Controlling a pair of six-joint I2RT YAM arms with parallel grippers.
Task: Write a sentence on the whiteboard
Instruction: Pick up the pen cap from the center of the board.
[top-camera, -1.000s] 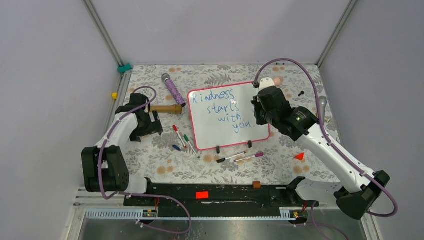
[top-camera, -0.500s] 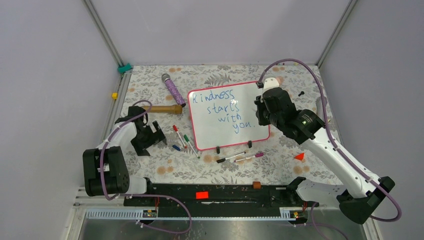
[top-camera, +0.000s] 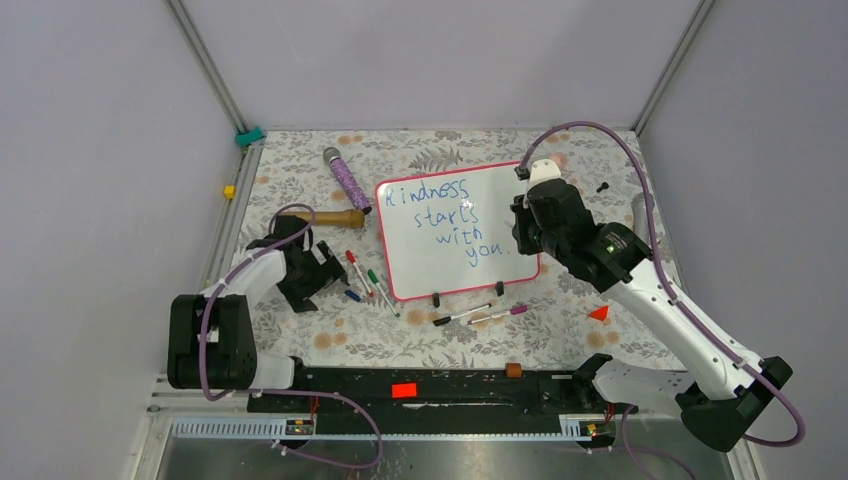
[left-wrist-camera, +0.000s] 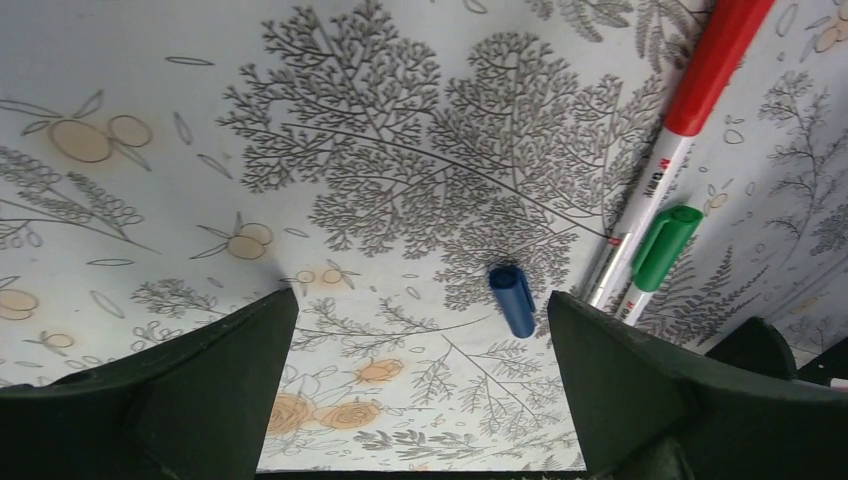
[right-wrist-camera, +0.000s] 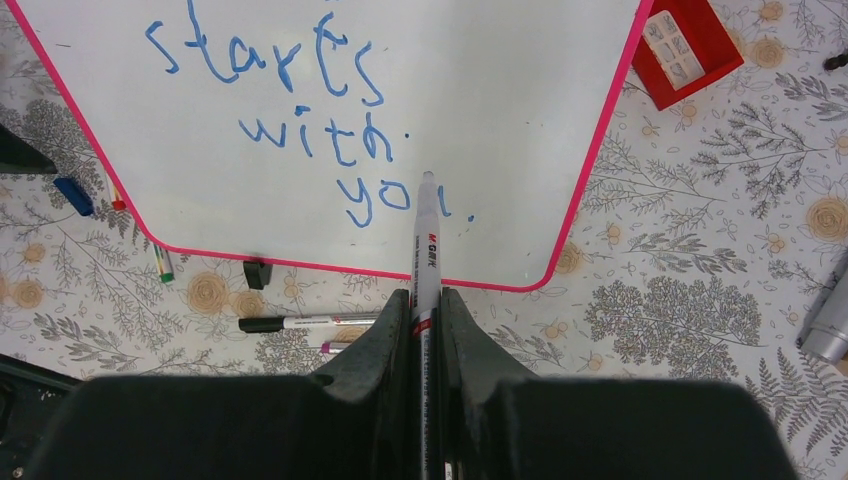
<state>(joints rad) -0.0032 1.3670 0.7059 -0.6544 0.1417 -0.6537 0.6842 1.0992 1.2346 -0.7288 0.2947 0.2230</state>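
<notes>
One whiteboard (top-camera: 415, 268); one gripped marker (right-wrist-camera: 427, 240)

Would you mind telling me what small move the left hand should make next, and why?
Probably lower the left hand and close it on the blue cap: the cap lies between its open fingers, the sentence on the whiteboard looks finished, and the right hand holds an uncapped marker.

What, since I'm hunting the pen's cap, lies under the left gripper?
A blue cap lies on the flowered cloth between the fingers of the open left gripper, a red pen and a green pen beside it. Anything beneath the fingers themselves is covered.
</notes>
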